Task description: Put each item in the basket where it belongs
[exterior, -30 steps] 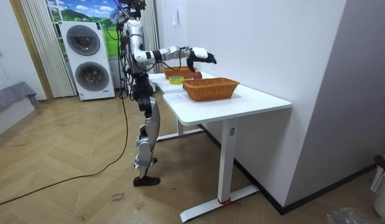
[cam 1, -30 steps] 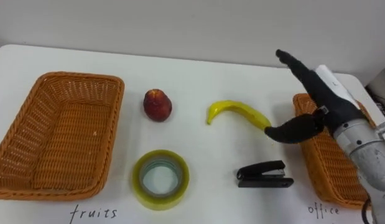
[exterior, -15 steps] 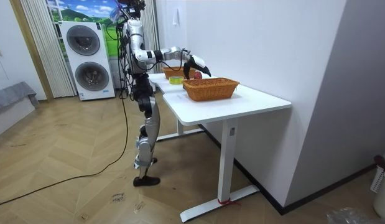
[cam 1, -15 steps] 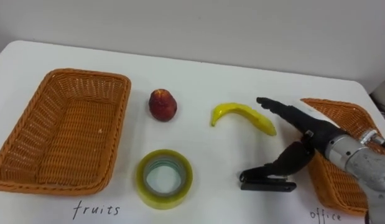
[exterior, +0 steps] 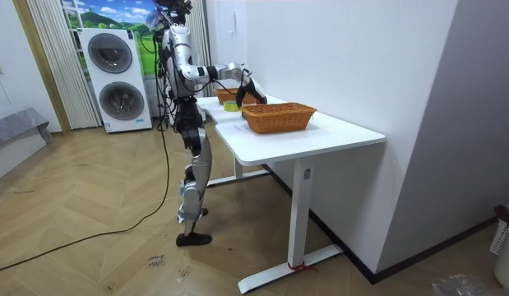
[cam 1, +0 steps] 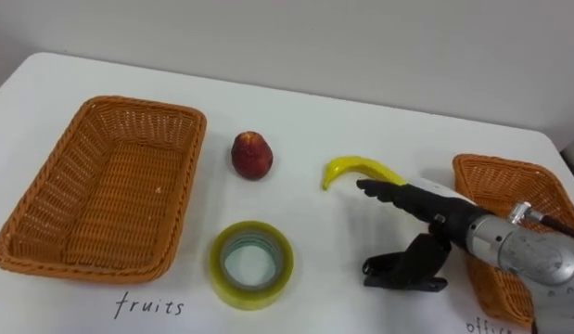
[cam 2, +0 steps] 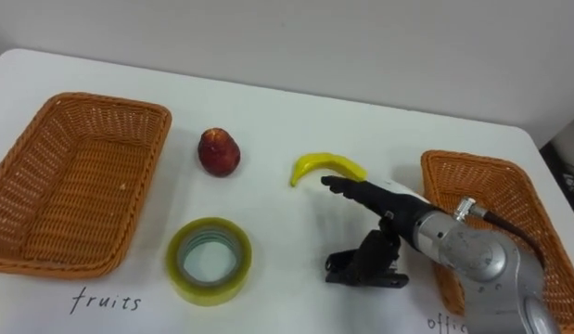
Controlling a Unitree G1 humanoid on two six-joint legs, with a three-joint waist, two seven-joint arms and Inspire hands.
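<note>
A black stapler (cam 1: pixel 383 273) lies on the white table (cam 1: pixel 314 111) near its front edge, left of the office basket (cam 1: pixel 518 190). My right hand (cam 1: pixel 438 212) hovers low over it, open: the fingers stretch left toward the yellow banana (cam 1: pixel 359 168) and the thumb reaches down onto the stapler's right half. A red apple (cam 1: pixel 252 155) sits beside the wicker fruits basket (cam 1: pixel 101 190), which holds nothing. A yellow tape roll (cam 1: pixel 251 265) lies in front of the apple. In the room view I stand at the table's long front side with the right arm out.
Handwritten labels mark the table's front edge below each basket. The office basket's inside shows nothing in it. A wall runs close behind the table. In the room view a washer and dryer stack (exterior: pixel 118 78) stands behind me.
My right hand has come down and to the left, from above the office basket to the stapler, and its thumb now rests on it. The head camera has shifted a little.
</note>
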